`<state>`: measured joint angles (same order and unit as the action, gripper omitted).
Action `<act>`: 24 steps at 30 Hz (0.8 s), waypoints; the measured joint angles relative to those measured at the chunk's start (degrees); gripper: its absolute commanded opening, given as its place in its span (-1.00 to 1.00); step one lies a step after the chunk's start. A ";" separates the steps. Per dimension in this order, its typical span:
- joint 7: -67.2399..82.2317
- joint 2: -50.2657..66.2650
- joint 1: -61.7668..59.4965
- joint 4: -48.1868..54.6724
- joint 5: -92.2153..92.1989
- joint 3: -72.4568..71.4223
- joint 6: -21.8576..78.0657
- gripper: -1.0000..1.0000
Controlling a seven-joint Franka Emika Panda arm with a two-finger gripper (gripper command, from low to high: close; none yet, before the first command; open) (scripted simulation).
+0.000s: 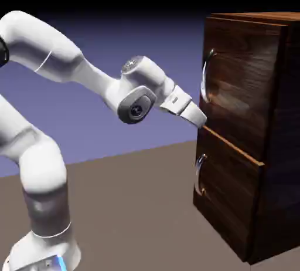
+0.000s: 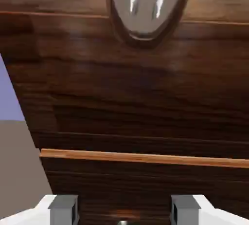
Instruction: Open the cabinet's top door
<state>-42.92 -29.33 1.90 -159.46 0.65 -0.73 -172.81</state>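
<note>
The cabinet (image 1: pixel 275 141) is a tall dark wood-grain box at the exterior view's right. Its top door (image 1: pixel 237 88) carries a long curved silver handle (image 1: pixel 206 76); the lower panel (image 1: pixel 225 193) has a shorter handle (image 1: pixel 200 176). My gripper (image 1: pixel 202 120) points at the bottom of the top door, just below its handle and close to the seam between the panels. In the hand view, dark wood fills the picture, the handle's lower end (image 2: pixel 146 7) sits at the top and an orange-brown seam (image 2: pixel 146 158) crosses below. The gripper (image 2: pixel 124 212) is open, its grey fingertips (image 2: pixel 63 209) wide apart with nothing between them.
The brown table (image 1: pixel 135 205) runs under the arm and up to the cabinet's base. The white arm rises from the exterior view's lower left, its elbow high at the upper left. Blue-violet backdrop shows behind.
</note>
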 measured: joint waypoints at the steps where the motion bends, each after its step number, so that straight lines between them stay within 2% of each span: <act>1: -1.09 2.08 1.30 0.49 -0.94 0.79 0.70 0.00; 5: -6.15 10.35 6.96 2.05 -5.84 5.01 3.46 0.00; 24: -42.47 48.64 41.89 1.79 -50.07 44.51 15.56 0.00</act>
<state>-85.39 19.31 43.80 -157.68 -49.42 43.78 -157.26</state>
